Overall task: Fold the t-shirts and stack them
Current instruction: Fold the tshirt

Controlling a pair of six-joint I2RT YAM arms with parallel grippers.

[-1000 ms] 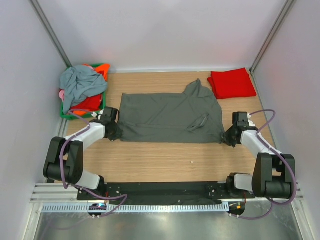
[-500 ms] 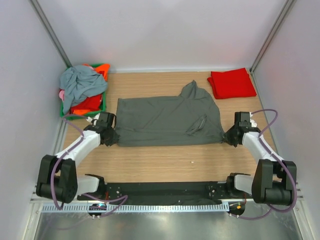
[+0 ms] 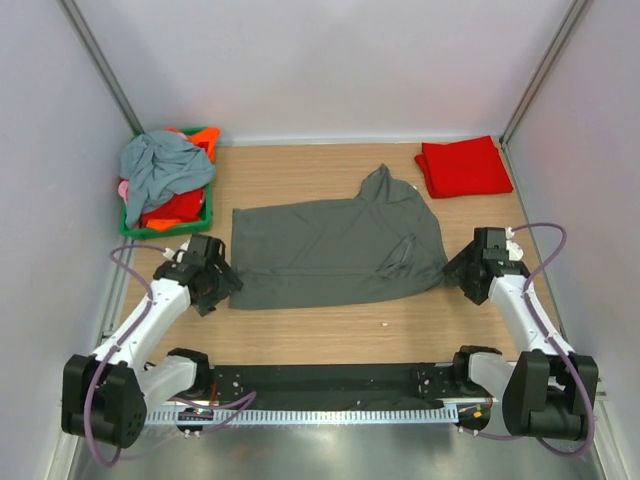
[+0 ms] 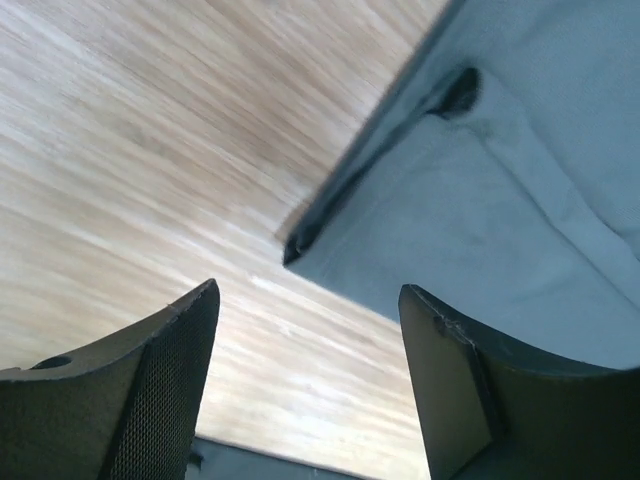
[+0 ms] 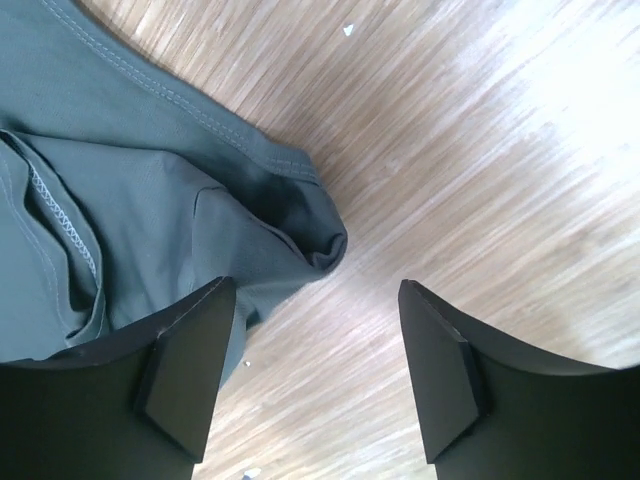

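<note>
Both wide open and empty: left hand [image 3: 215, 284], right hand [image 3: 462, 272]. The grey shirt [image 3: 335, 250] lies flat on the worktop [image 3: 320, 325] between them, one corner just ahead of each hand. The folded red shirt [image 3: 463, 166] sits beyond the right hand.

No text, label, brand, number or sign is showing legibly in any of the views.
</note>
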